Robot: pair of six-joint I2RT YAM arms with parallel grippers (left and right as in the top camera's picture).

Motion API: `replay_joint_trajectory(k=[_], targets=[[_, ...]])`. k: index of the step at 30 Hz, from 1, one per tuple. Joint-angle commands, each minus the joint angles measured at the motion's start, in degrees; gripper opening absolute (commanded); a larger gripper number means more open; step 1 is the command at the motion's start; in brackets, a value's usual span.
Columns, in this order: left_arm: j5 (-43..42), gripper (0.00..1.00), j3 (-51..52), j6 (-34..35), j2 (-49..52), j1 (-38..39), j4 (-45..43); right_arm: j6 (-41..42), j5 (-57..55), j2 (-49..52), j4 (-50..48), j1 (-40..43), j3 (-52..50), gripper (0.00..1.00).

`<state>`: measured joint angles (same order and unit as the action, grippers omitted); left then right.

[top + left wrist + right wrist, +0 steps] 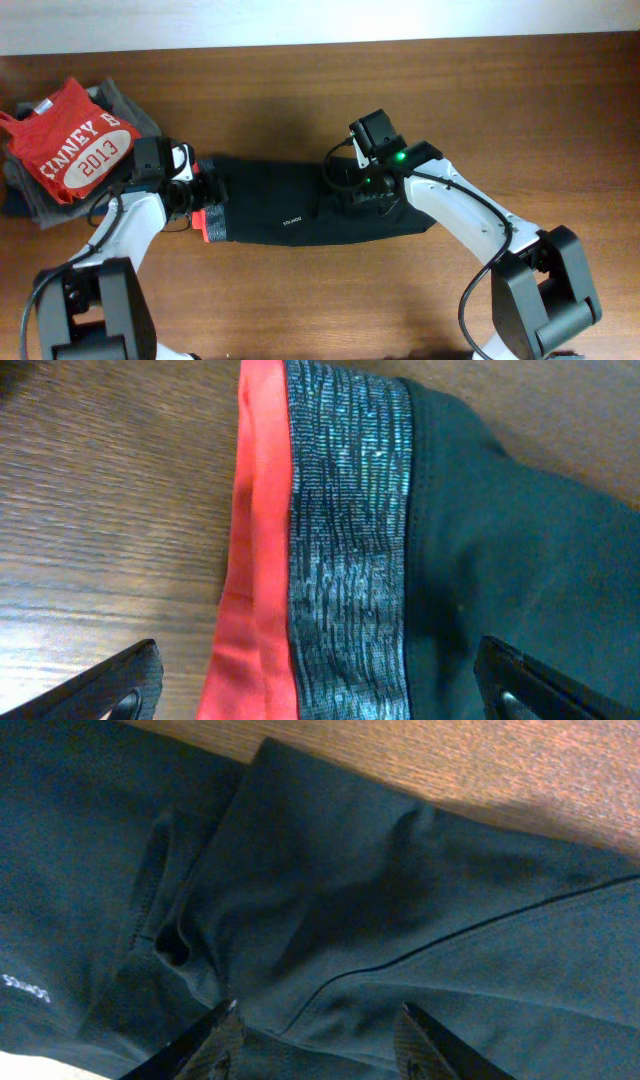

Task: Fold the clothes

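One red T-shirt point(75, 140) printed "2013" tops a pile of grey garments point(125, 100) at the far left corner of the table point(500, 90); how many lie in that pile cannot be told. One pair of black trousers point(290, 205) lies flat across the middle of the table, running left to right. Its single grey waistband point(350, 540), with a red-orange edge point(255, 540), is at the left end, near the pile but apart from it.

There are two arms and two claws. The left arm point(125, 235) rises from the near left corner and bends in over the waistband. The left claw point(330, 685) is released, spread wide, with one fingertip over bare wood left of the red-orange edge and the other over the black cloth.

Bare table runs all along the far side of the trousers, and a narrower strip lies on the near side between the two arm bases.

The right arm point(460, 205) reaches from the near right corner up and leftward, its wrist over the right part of the trousers. The right claw point(320, 1045) hangs low over rumpled, creased cloth, its jaws partly spread and pinching no fabric. To the right of the trousers the table is open to its edge.
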<state>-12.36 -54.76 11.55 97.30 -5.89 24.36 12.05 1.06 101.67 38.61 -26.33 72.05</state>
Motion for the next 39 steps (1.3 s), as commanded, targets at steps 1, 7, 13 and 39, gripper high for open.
replay_joint_trajectory(k=[1,7,13,39], targets=[[-1.4,0.99,-0.6,-1.0,3.9,-0.1,-0.5,0.7,-1.8,0.0,0.2,0.2,-0.3,0.54],[-9.1,0.92,-0.6,-2.8,9.7,-0.1,-2.1,0.7,-1.8,0.0,0.4,0.2,-0.3,0.53],[-16.6,0.44,-0.6,-7.4,10.5,-0.1,0.0,0.7,-1.8,0.0,0.6,0.2,-0.3,0.53],[-10.3,0.00,-21.9,-10.3,2.3,-13.1,27.2,0.2,-5.2,-1.6,10.3,18.4,4.0,0.45]])
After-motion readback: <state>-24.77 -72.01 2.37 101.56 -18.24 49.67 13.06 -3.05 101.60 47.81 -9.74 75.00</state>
